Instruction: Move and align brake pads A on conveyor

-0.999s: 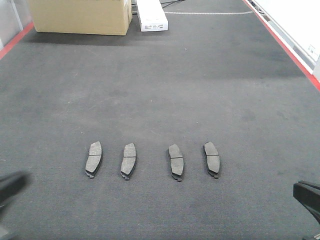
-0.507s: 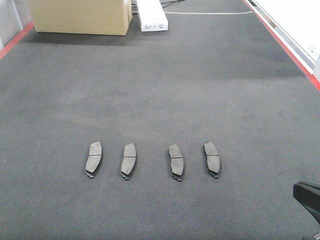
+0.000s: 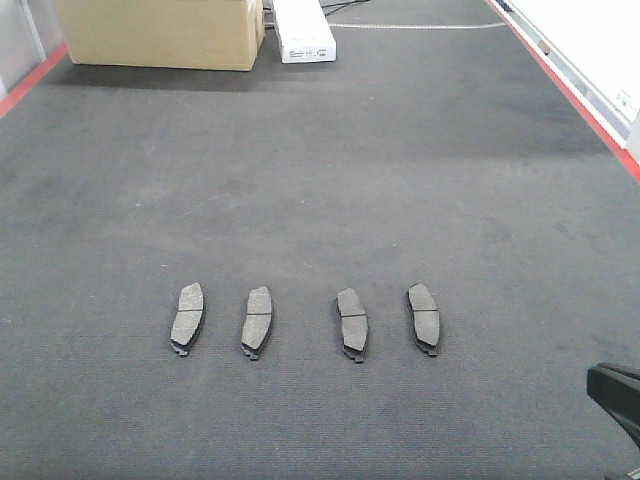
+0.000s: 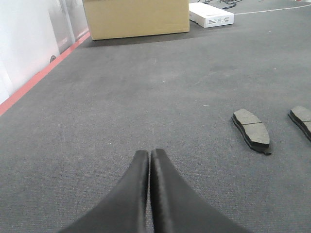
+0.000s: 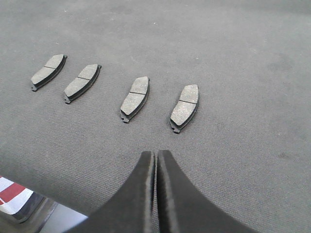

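Several brake pads A lie in a row across the conveyor (image 3: 320,180), grey faces up, long sides running away from me. In the front view the outer ones are the leftmost pad (image 3: 187,317) and the rightmost pad (image 3: 423,317). My left gripper (image 4: 149,153) is shut and empty, over bare belt, well to the left of the nearest pad (image 4: 250,130). My right gripper (image 5: 155,154) is also shut and empty, well above the belt, to the right of the rightmost pad. A dark part of the right arm (image 3: 615,392) shows at the front view's lower right corner.
A cardboard box (image 3: 160,30) and a white carton (image 3: 303,30) stand at the belt's far end. Red edge stripes (image 3: 570,90) run along both sides. A white wall (image 4: 24,43) borders the left side. The belt's near edge (image 5: 19,204) shows below the right gripper.
The dark blurred shape of the left arm at the front view's lower left has left that view. The pads and the right arm have not moved.
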Available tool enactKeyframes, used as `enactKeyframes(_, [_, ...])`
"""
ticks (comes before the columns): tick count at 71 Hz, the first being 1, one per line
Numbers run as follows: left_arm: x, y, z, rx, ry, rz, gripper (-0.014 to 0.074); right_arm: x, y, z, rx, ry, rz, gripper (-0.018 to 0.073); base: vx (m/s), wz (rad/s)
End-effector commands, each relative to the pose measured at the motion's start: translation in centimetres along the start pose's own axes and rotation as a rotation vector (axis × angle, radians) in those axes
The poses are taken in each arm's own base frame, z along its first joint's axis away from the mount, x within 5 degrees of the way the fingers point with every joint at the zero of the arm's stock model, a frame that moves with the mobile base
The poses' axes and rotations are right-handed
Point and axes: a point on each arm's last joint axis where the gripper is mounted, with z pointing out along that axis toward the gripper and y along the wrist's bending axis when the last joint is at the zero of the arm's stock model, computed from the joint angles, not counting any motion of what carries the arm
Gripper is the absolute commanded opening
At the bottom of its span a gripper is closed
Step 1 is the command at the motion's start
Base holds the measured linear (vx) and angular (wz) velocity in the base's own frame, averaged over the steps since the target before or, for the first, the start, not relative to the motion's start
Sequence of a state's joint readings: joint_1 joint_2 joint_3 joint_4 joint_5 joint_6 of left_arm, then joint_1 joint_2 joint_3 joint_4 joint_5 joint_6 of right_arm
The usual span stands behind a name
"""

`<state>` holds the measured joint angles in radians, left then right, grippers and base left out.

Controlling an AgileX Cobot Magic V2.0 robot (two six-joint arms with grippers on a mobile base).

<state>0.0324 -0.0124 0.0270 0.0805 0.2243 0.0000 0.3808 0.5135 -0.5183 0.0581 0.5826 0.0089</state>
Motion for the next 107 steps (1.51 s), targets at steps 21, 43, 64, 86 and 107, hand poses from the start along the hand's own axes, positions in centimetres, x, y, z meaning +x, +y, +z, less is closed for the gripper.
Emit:
enactKeyframes(21, [0.1, -0.1, 0.1, 0.001, -0.065, -0.007, -0.0006, -1.4, 0.0, -0.4, 0.006, -0.092, -0.011, -0.0003, 0.0, 0.0])
enactKeyframes(43, [0.1, -0.1, 0.1, 0.001, -0.065, -0.007, -0.0006, -1.5, 0.0, -0.4, 0.006, -0.097, -0.011, -0.0003, 0.0, 0.0])
enactKeyframes(64, [0.1, -0.1, 0.1, 0.001, -0.065, -0.007, -0.0006, 0.0, -0.9, -0.3, 0.095, -0.47, -0.119, -0.0003, 0.0, 0.0])
enactKeyframes(86, [0.1, -0.1, 0.1, 0.001, -0.065, -0.007, -0.0006, 8.9, -3.3, 0.1, 0.402, -0.592, 0.038, -0.0003, 0.0, 0.0])
enactKeyframes(107, [0.1, -0.1, 0.1, 0.001, -0.065, -0.007, -0.0006, 10.5, -3.4, -0.1, 0.452, -0.592, 0.104, -0.0003, 0.0, 0.0])
